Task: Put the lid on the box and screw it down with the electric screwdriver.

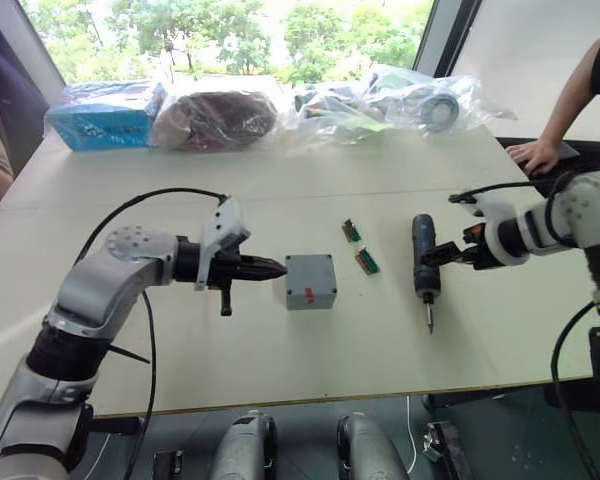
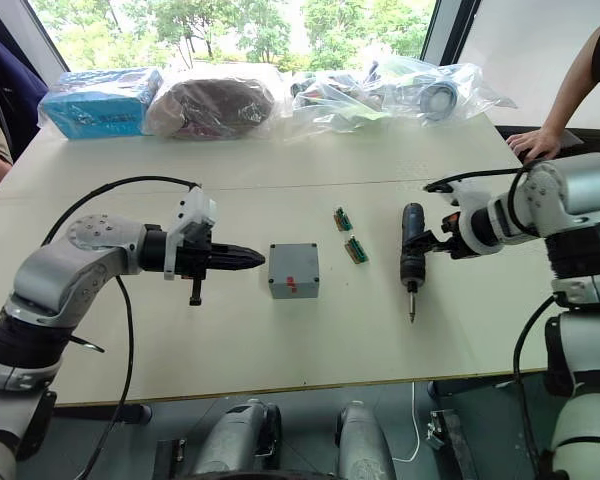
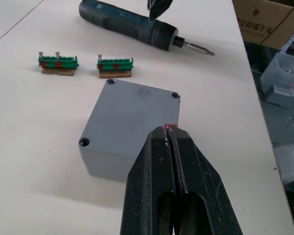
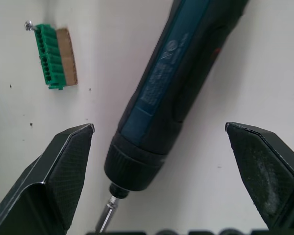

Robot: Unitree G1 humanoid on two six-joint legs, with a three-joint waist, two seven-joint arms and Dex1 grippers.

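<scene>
Could bump the box (image 1: 311,283) in the middle of the table (image 1: 280,190) with the left gripper (image 1: 278,267), pinched tight shut and pointing at the box's side from just beside it, and so slide the lid (image 3: 132,105) (looks to be sitting on top already) off its corner holes. Could also pinch the electric screwdriver (image 1: 423,262) badly with the right gripper (image 1: 432,256), spread wide open on both sides of that round tool lying flat to the right of the box, and send it rolling. Might even knock the small green blocks (image 1: 367,261) lying between box and tool.
</scene>
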